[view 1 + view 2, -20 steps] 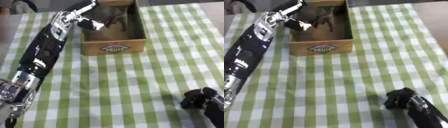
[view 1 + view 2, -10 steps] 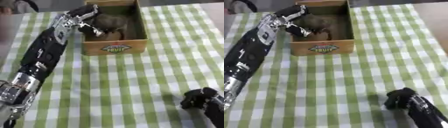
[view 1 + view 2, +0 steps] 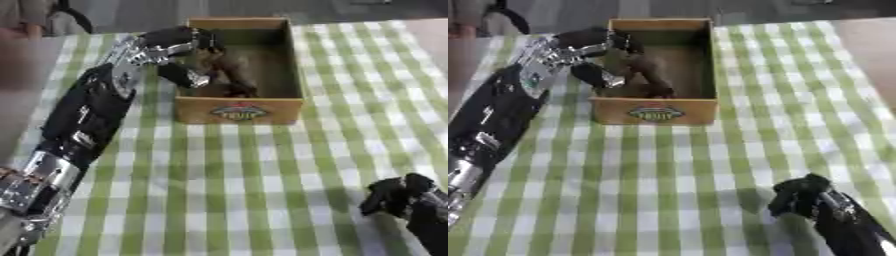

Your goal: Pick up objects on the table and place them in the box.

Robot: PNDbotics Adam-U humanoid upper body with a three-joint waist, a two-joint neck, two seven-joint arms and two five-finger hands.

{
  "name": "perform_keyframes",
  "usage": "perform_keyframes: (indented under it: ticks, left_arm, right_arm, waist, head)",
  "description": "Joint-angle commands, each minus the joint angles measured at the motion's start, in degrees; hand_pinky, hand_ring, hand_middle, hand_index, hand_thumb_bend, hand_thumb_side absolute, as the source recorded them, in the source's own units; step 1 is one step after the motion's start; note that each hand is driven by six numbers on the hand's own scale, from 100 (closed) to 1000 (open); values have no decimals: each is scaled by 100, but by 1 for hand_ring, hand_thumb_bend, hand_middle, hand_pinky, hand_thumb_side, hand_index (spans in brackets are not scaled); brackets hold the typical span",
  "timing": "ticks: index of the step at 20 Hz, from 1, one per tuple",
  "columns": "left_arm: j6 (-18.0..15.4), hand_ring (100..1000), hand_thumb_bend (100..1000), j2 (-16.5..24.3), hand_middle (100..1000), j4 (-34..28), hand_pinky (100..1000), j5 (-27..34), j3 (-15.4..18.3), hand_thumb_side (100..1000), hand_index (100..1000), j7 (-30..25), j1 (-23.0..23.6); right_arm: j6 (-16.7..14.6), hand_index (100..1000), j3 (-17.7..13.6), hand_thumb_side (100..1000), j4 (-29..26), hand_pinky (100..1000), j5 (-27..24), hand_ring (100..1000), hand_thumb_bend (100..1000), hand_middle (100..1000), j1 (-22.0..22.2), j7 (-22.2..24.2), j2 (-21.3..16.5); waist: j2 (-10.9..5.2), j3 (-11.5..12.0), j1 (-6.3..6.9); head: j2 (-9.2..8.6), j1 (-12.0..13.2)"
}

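A tan cardboard box (image 3: 282,106) with a fruit label on its front wall stands at the far middle of the table. Inside it, against the left half, lies a brown lumpy object (image 3: 229,71). My left arm runs from the lower left up to the box. My left hand (image 3: 181,46) hangs over the box's left wall, open, with fingers spread beside the brown object. Whether a fingertip still touches the object is unclear. My right hand (image 3: 800,194) hovers over the lower right of the table, fingers curled, holding nothing.
A green and white checked cloth (image 3: 262,170) covers the table. The table's left edge runs beside my left arm, and a blurred shape (image 3: 26,30) shows at the far left corner.
My left hand has opened wider. The brown object now lies lower in the box. The right hand has stayed put.
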Motion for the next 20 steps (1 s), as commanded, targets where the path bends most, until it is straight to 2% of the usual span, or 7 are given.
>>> perform_keyframes:
  ticks: [1,2,7,9,13,20]
  left_arm:
    - [-135,777,125,78,800,-204,777,222,-7,664,869,-26,-24]
    - [-126,767,100,71,791,-253,768,316,-1,670,860,15,18]
    - [-28,692,100,21,722,-572,722,794,43,702,805,291,282]
    - [27,644,100,-27,676,-729,671,986,62,656,774,404,435]
    - [19,588,100,-199,613,-1232,598,1367,96,630,735,753,926]
    - [43,540,100,-260,562,-2339,554,2055,-74,595,707,1436,2016]
  right_arm:
    - [-6,698,-125,928,-262,612,-231,612,100,535,-92,-63,-157]
    - [-3,698,-157,910,-309,613,-305,612,100,536,-104,-87,-169]
    - [8,699,-315,858,-507,613,-601,612,100,537,-108,-214,-228]
    - [11,699,-360,842,-565,611,-679,612,100,538,-100,-254,-246]
    - [-1,699,-448,823,-674,602,-804,613,100,538,-85,-322,-277]
    - [-76,700,-658,761,-906,581,-1018,612,100,540,-85,-499,-378]
  waist:
    - [-176,43,-36]
    - [-206,76,-43]
    - [-321,264,-88]
    - [-353,363,-115]
    - [-370,522,-144]
    - [-383,762,-174]
  head:
    - [37,-44]
    - [47,-58]
    - [114,-142]
    - [149,-168]
    - [208,-246]
    - [279,-366]
